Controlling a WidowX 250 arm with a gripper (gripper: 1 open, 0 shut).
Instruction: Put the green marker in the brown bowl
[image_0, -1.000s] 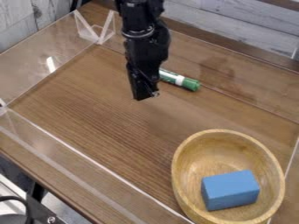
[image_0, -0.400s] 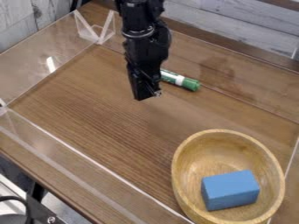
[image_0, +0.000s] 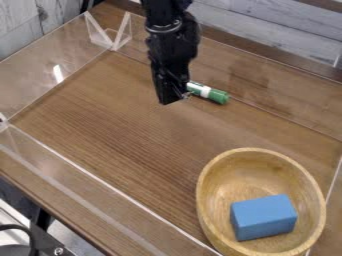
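Hovering: your black gripper (image_0: 168, 98) hung fingers-down over the wooden table (image_0: 120, 140), its jaws drawn together with nothing between them.
Marker: the green marker (image_0: 209, 94) lay flat on the boards just beside the fingertips, on their right in the view, its dark green cap pointing right and its near end partly hidden behind the gripper; you could not tell from this angle whether the two touched.
Bowl: the brown bowl (image_0: 214, 175) sat at the lower right corner, well apart from the marker.
Inside the bowl: a blue block (image_0: 262, 216) rested on the floor of the bowl, towards its near side.
Surroundings: clear plastic walls (image_0: 40, 150) fenced the table along the left and near edges, and a pale planked wall (image_0: 267, 25) stood behind.
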